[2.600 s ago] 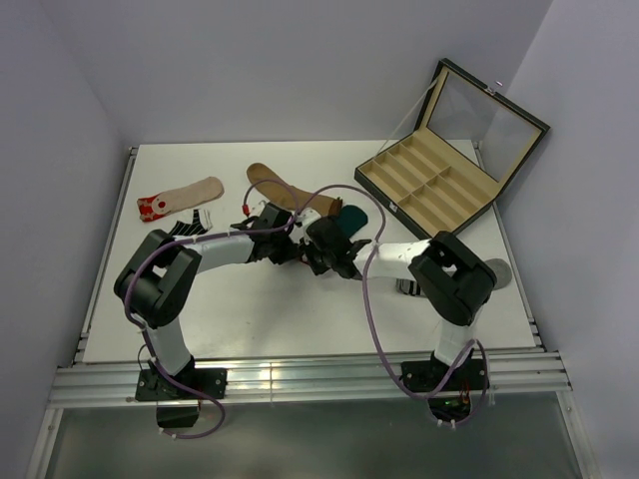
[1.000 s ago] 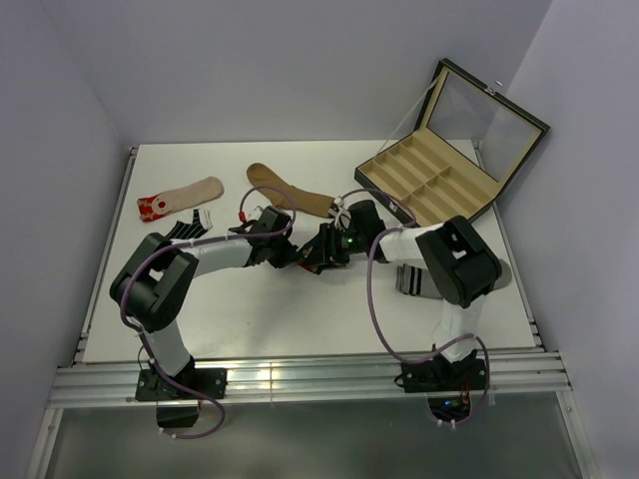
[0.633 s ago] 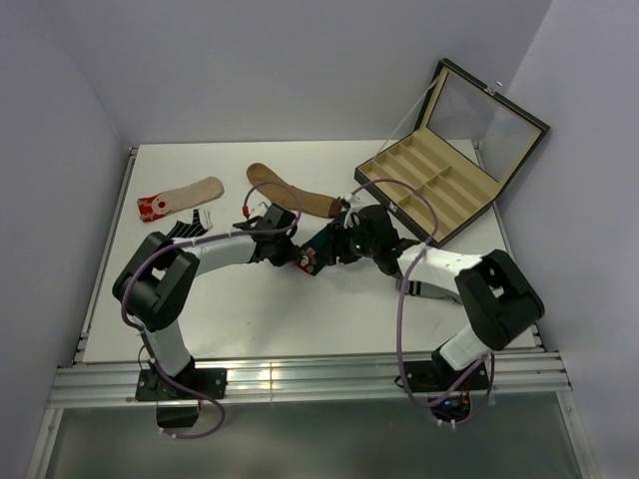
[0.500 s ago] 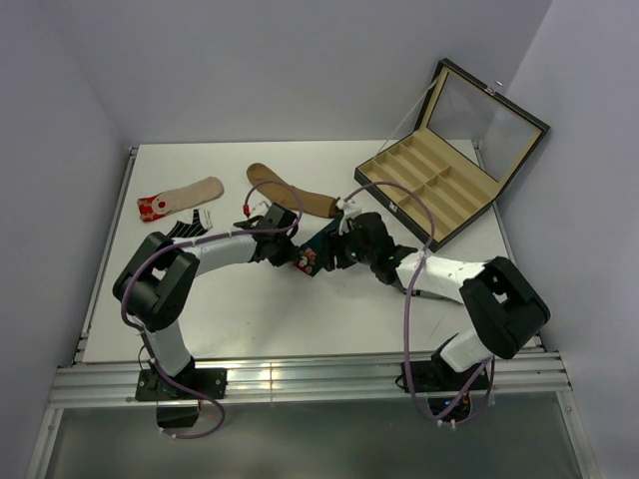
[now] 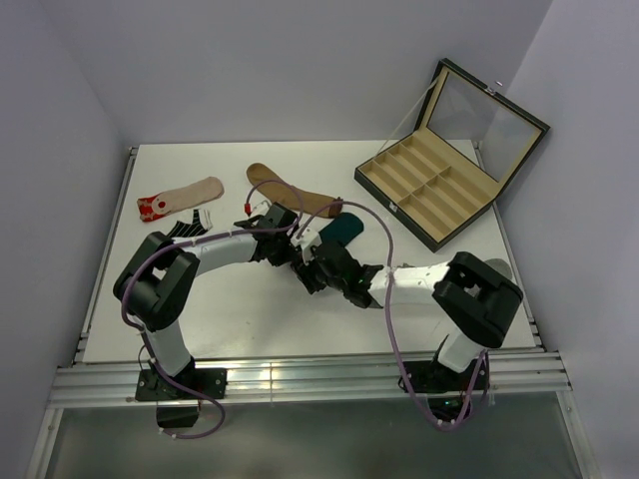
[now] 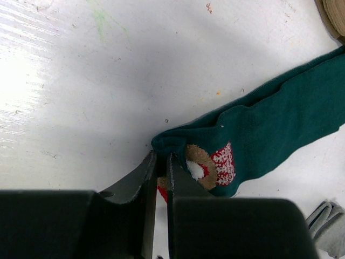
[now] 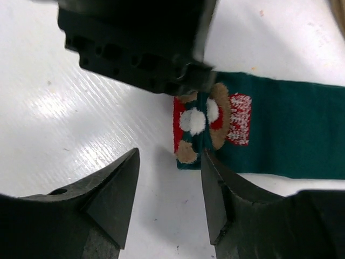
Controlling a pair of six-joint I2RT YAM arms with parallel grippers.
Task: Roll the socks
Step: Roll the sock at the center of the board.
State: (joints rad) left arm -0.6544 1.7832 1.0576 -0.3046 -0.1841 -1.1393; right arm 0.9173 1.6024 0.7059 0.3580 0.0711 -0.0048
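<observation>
The left arm [image 5: 215,249] extends low across the bench [image 5: 250,324] toward its centre, and the left tool [image 6: 160,162] is clamped on the folded end of the dark teal reindeer sock [image 6: 269,129], right beside the reindeer picture. The right arm [image 5: 429,274] is bent, elbow raised at the right and forearm running leftward low over the bench; the right tool [image 7: 170,167] faces the left tool with its jaws spread wide, the sock end lying just ahead of them. The sock lies flat at bench centre, its length trailing toward the brown sock [image 5: 290,192].
</observation>
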